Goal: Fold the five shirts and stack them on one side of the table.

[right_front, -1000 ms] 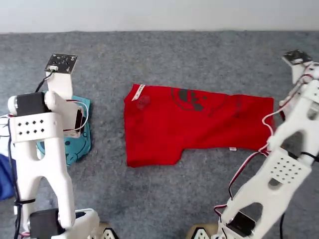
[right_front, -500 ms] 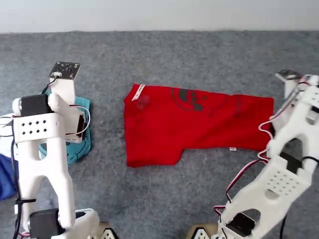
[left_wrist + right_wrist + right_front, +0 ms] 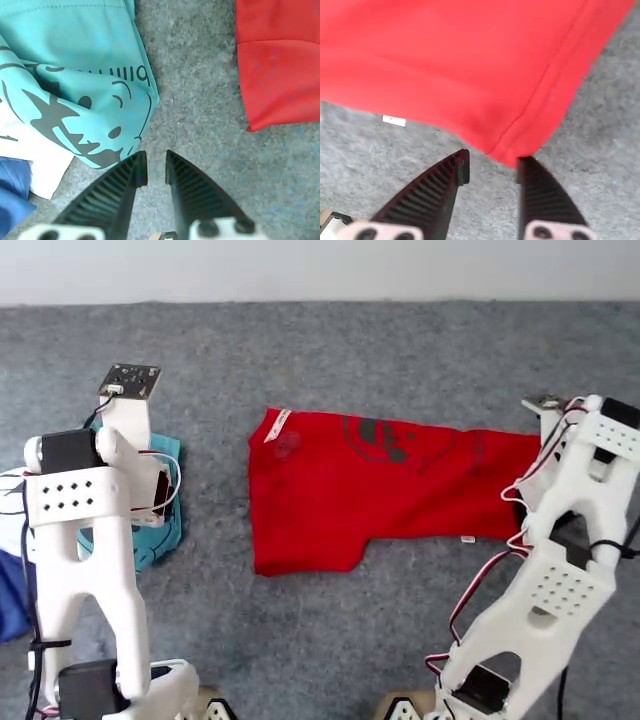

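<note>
At a grey felt table [image 3: 400,360], the right gripper [image 3: 492,165] hangs over a hem corner of the red shirt [image 3: 390,490], jaws parted, with only the corner's tip between them and nothing clamped. The risk is a shallow bite. With so little cloth in reach, a close may catch one layer or slip off, and the lift would drag the fold crooked across the rough felt. The shirt lies mid-table, apparently folded once lengthwise. Its long axis runs from arm to arm, collar label toward the left arm and hem toward the right. The left gripper [image 3: 151,162] hovers over bare felt beside a folded teal shirt [image 3: 75,75] – jaws narrowly apart, holding nothing
</note>
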Robot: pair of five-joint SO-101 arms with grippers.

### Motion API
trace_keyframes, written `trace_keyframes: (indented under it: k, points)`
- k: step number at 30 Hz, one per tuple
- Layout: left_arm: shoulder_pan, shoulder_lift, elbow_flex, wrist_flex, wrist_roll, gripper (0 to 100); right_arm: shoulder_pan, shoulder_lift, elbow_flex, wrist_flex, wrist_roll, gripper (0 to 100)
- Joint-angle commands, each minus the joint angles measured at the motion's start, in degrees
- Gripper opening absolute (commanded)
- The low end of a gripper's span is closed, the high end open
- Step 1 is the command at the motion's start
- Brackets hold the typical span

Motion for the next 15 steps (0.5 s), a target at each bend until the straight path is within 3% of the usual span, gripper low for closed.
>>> trace_keyframes:
  k: [1, 8, 15]
  points:
    - [-0.35, -1.41, -0.31, 0.88, 0.09, 7, -1.71, -0.40, -0.09, -0.48, -0.35, 6.8]
    - [-0.35, -1.41, -0.31, 0.88, 0.09, 7, -1.89, -0.84, -0.09, -2.07, -0.18, 1.1]
    - [-0.35, -1.41, -0.31, 0.88, 0.09, 7, -1.89, -1.27, -2.29, 4.00, -0.62, 0.9]
